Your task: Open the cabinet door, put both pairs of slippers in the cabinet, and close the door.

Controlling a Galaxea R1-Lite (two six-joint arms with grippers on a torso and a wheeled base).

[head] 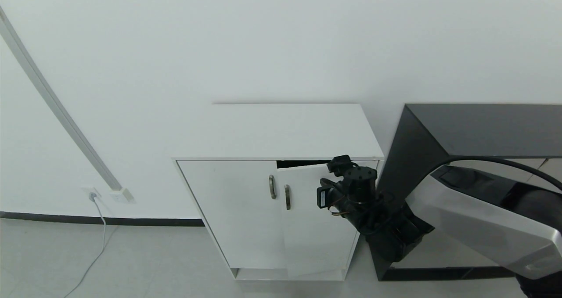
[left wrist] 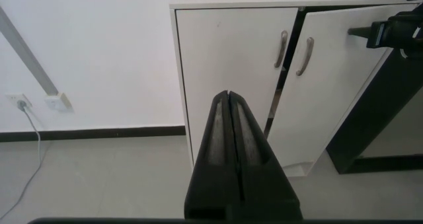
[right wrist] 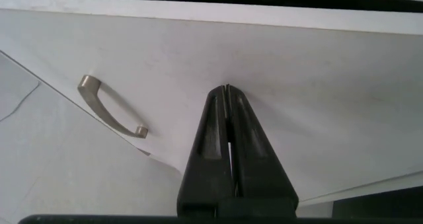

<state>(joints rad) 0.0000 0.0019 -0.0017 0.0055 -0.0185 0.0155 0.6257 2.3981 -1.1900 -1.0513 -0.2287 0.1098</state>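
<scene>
On one cabinet (head: 285, 129) hang two doors (head: 232, 210) with two handles (head: 272, 187).

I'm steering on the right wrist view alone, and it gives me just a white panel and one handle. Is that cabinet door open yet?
Observer: Partly. In the head view the right door stands ajar, with a dark gap along its top edge.
Operator: And the other door?
Observer: The left door sits flush with the cabinet, shut.
Operator: Where is the left arm?
Observer: The left end effector is shut and held back from the cabinet, facing its front.
</scene>
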